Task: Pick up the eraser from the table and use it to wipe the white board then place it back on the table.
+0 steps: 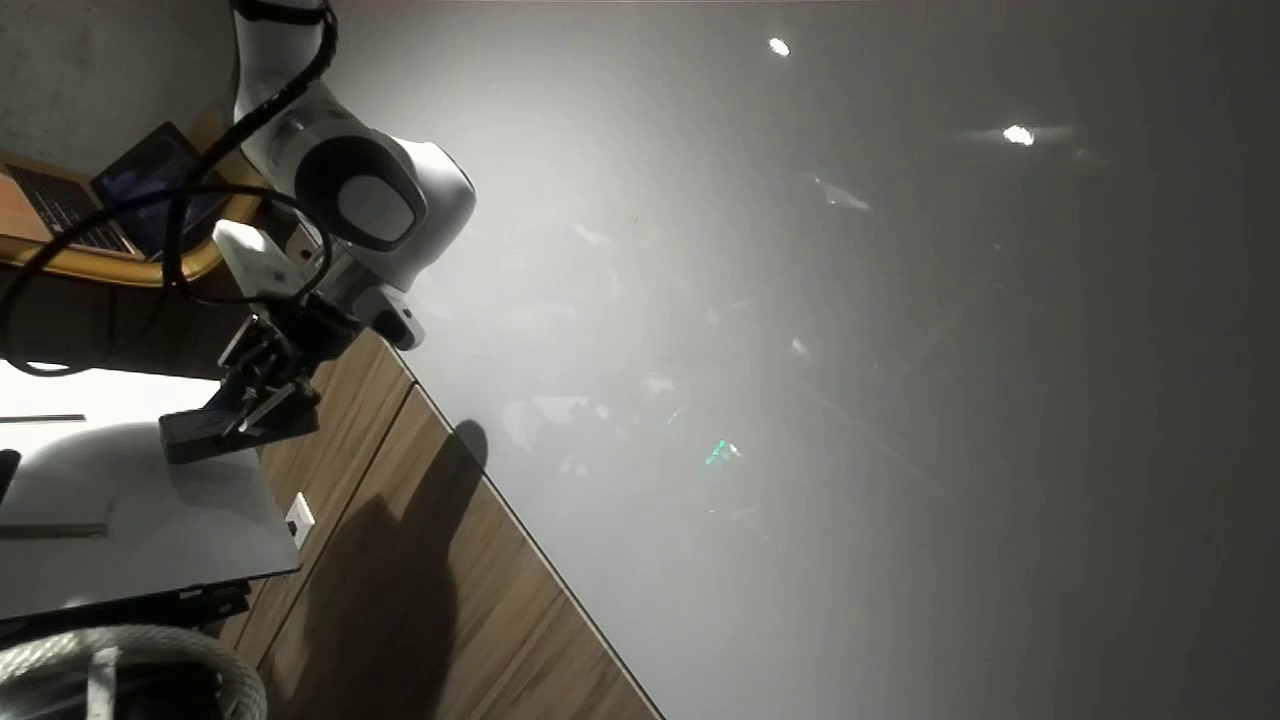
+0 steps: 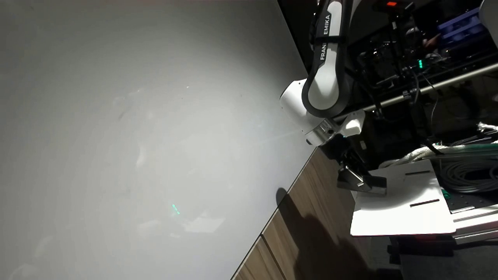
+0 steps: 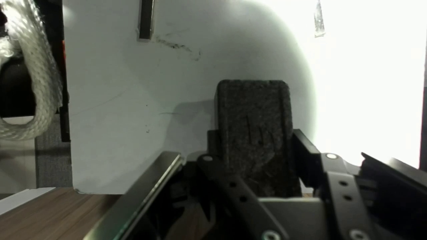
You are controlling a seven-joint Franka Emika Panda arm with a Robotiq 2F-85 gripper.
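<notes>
Fingers, closed to eraser width, gripped it just above table near its edge, prob. return after wipe (pre-wipe poss.), so next move likely needed a set-down on table & release.

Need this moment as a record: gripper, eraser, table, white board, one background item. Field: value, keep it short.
gripper: closed on eraser
eraser: held over table, contact with it unclear
table: white top, dark smudges
white board: apart from eraser; small green streak, ink or reflection unclear
laptop: open, in an exterior view
</notes>
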